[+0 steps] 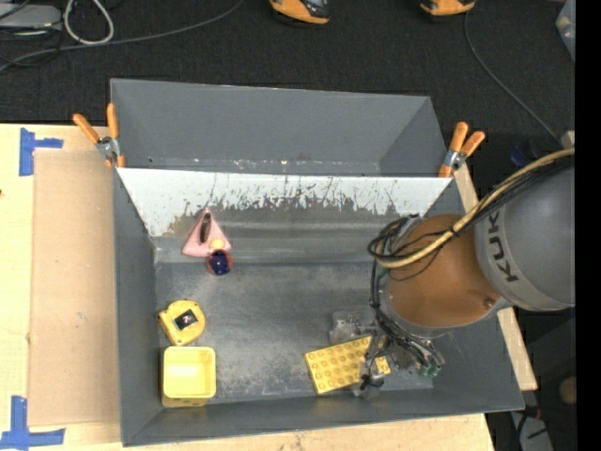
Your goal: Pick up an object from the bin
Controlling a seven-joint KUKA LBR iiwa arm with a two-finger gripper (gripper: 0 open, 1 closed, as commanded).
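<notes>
We saw the claw [376, 372] low in the near right corner of the bin [282, 139], under the arm's orange cover [432, 289]. It was right at the right-hand edge of a flat yellow studded plate [336, 365]. The plate lay flat on the bin floor, so we judged that only an edge offered any purchase, which would explain the claw coming in so low at its side. We could not tell whether the claw was open or closed, nor whether it gripped the plate or merely touched it. One of the claw's greyish fingers was just behind the plate. The rest lay scattered well apart on the left: a pink cone [201, 237] with a dark blue bit [219, 265], a round yellow thing [183, 320] and a square yellow tub [188, 374].
</notes>
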